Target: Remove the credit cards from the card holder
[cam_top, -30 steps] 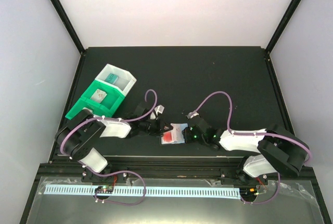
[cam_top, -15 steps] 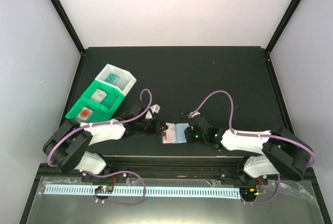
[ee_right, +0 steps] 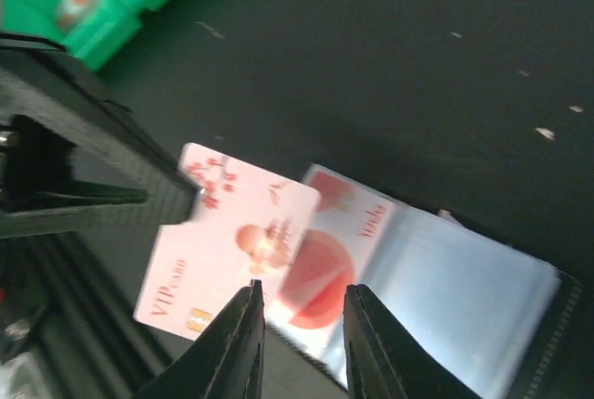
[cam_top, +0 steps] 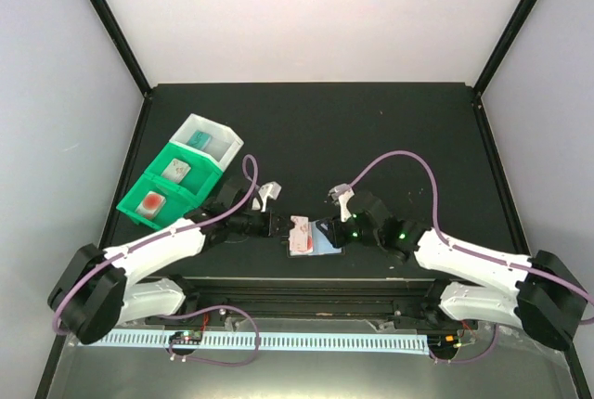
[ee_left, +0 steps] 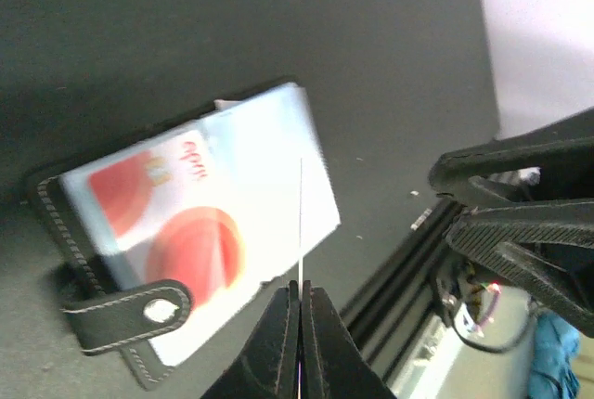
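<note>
The card holder (cam_top: 325,238) lies open on the black table, its clear pockets facing up (ee_right: 455,297). One pocket holds a credit card with a red round mark (ee_left: 190,241). My left gripper (ee_left: 301,292) is shut on the edge of a pale pink credit card (ee_right: 232,241), held above the left part of the holder (cam_top: 299,231) and showing edge-on in the left wrist view. My right gripper (ee_right: 302,289) hovers over that card and the holder, open, with nothing between its fingers.
Green and white bins (cam_top: 223,160) stand at the left, each with a card inside: teal (cam_top: 200,139), pale (cam_top: 174,170) and red-marked (cam_top: 151,202). The holder's black snap strap (ee_left: 130,311) sticks out sideways. The table's front rail (cam_top: 306,286) runs in front of both grippers.
Both grippers have lifted up, away from the holder. The right gripper's jaws have spread wider. The pale pink card now sits above the left part of the holder in the left gripper.
</note>
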Tool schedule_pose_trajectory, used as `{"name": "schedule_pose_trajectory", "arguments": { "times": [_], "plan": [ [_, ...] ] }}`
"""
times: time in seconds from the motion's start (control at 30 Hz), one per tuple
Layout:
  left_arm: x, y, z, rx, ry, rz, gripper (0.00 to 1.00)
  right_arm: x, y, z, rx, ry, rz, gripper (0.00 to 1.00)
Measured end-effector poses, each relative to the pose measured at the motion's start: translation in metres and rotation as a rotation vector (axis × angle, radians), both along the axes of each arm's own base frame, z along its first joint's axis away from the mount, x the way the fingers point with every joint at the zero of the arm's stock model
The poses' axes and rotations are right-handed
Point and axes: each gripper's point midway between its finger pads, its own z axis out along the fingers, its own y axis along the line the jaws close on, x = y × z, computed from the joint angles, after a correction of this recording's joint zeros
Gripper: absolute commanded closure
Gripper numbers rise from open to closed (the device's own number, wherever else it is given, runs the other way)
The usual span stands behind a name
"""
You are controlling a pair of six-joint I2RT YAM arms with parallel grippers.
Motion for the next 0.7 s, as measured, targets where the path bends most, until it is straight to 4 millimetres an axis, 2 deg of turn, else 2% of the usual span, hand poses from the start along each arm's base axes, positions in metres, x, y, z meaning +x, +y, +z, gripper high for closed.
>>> {"name": "schedule_pose_trajectory", "arguments": {
  "times": [0.2,0.33,0.5,0.7],
  "plan": [
    [-0.022,-0.007,0.036,-0.084,-0.077,-0.151,0.98,-0.018,0.015,0.039,0.125,-0.019,0.142,0.59],
    [-0.044,-0.009,0.06,-0.164,-0.13,-0.272,0.98,-0.022,0.015,0.057,0.213,-0.001,0.201,0.53],
    [-0.063,-0.011,0.079,-0.243,-0.159,-0.371,0.98,-0.016,0.011,0.072,0.327,0.045,0.253,0.52],
    [-0.072,-0.013,0.087,-0.291,-0.155,-0.423,0.99,-0.039,0.022,0.087,0.415,0.084,0.408,0.52]
  ]
}}
